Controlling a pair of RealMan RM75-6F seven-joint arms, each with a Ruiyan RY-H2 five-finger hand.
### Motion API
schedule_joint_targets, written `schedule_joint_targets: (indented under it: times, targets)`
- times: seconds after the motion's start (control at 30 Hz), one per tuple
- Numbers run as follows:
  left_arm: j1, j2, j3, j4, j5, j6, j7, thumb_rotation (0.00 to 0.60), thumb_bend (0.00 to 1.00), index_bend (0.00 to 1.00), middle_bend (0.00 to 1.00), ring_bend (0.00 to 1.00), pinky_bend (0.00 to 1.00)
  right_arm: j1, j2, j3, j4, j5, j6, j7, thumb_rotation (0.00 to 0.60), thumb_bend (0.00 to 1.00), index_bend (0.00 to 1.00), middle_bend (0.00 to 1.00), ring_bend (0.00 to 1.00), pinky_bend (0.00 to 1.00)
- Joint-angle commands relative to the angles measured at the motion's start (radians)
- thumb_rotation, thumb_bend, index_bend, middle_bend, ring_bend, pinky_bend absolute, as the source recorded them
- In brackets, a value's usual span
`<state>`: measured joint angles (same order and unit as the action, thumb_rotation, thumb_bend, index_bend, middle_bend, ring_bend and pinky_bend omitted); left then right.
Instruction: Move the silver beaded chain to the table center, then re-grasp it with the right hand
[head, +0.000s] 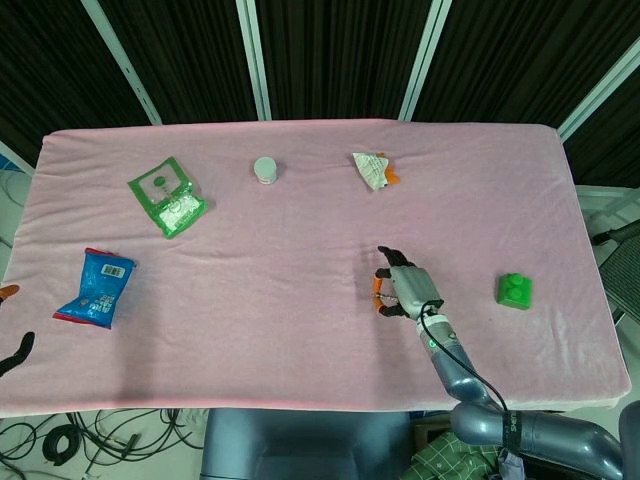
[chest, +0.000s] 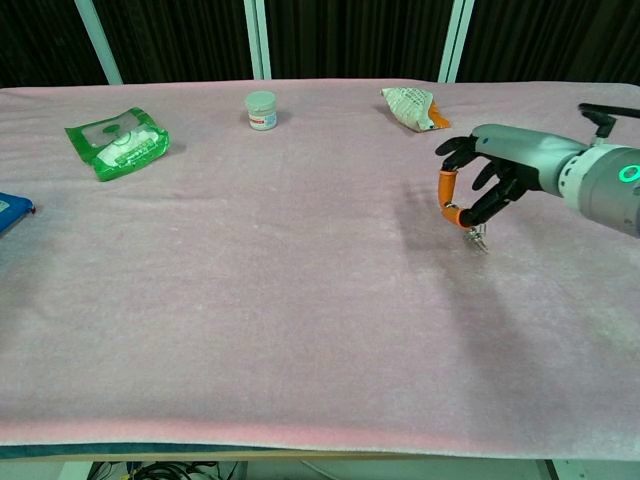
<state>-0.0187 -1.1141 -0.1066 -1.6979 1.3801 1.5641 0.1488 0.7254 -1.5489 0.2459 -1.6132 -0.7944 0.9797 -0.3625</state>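
The silver beaded chain (chest: 477, 237) dangles in a small bunch from my right hand (chest: 490, 175), pinched between orange-tipped fingers just above the pink cloth. That hand (head: 400, 293) hovers right of the table's middle in the head view, where the chain itself is too small to make out. Only some fingertips of my left hand (head: 12, 345) show, at the far left edge of the head view; they are spread apart with nothing between them.
A green block (head: 514, 290) lies to the right of my right hand. Along the back sit a white-and-orange wrapper (head: 373, 170), a small white jar (head: 265, 169) and a green pouch (head: 167, 197). A blue packet (head: 97, 287) lies at the left.
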Motion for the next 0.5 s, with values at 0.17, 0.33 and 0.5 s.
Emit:
schedule_joint_targets:
  times: [0.17,0.33,0.5]
  targets:
    - [0.003,0.009,0.002,0.001,0.009,0.002,-0.025,0.6,0.3,0.23,0.04,0.0,0.0,0.122,-0.121,0.011,0.02,0.158,0.066,-0.231,0.6,0.39,0.68,0.03,0.04,0.2]
    - [0.002,0.015,0.005,0.004,0.013,-0.003,-0.04,0.6,0.3,0.23,0.04,0.0,0.0,0.177,-0.174,0.034,0.045,0.235,0.097,-0.314,0.6,0.39,0.68,0.03,0.04,0.2]
    - [0.0,0.018,0.007,0.005,0.016,-0.007,-0.048,0.6,0.3,0.23,0.04,0.0,0.0,0.214,-0.215,0.045,0.065,0.289,0.129,-0.375,0.6,0.36,0.68,0.03,0.04,0.2]
